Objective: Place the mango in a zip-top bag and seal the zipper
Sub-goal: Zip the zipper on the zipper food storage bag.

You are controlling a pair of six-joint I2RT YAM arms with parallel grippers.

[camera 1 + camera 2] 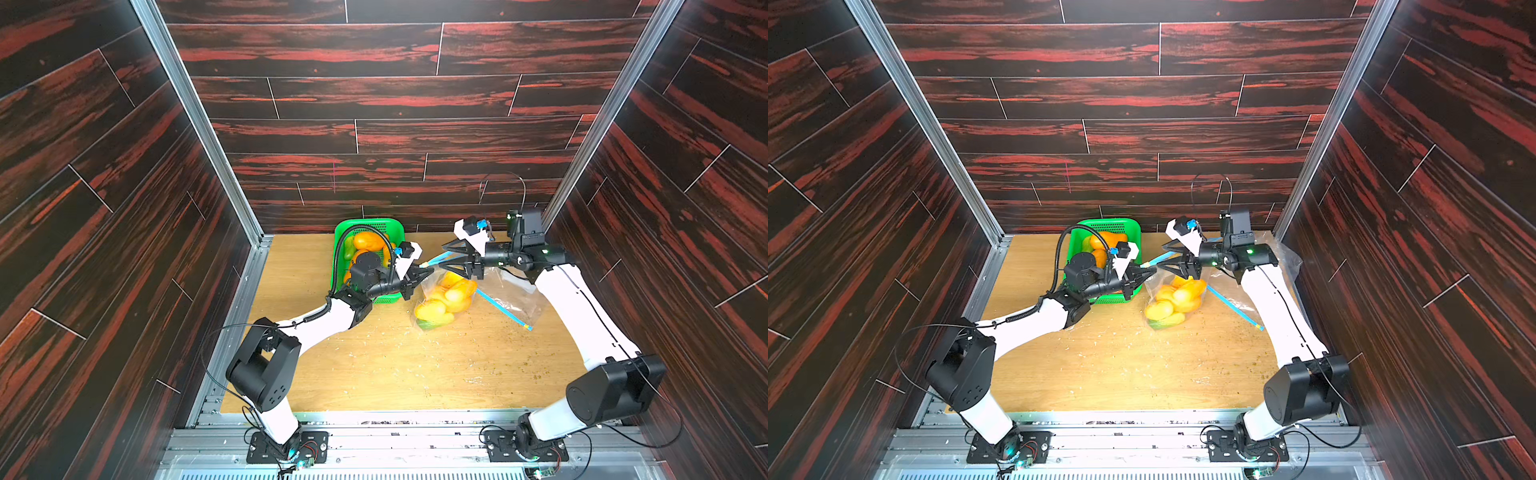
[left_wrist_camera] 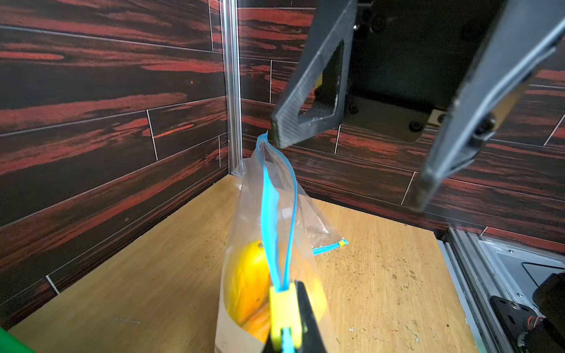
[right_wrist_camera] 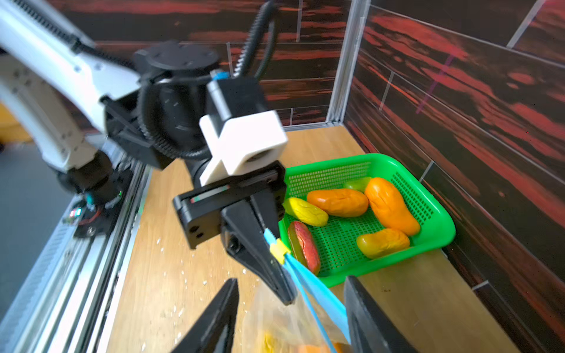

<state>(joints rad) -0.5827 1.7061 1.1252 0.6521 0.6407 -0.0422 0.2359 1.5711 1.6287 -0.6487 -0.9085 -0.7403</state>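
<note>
Above surface (image 1: 374, 365) | we see left end effector (image 1: 428, 274) pointing 3 o'clock, clenched on zip-top bag (image 1: 440, 303) | right end effector (image 1: 451, 259) pointing 9 o'clock, released | wood-pattern walls (image 1: 374, 95)

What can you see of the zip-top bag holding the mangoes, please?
The zip-top bag is clear plastic with a blue zipper and a yellow slider. It rests on the table beside the green basket, several yellow-orange mangoes inside. The zipper's two strips are parted. The left gripper is shut on the slider end; the open right gripper straddles the far end.
</note>
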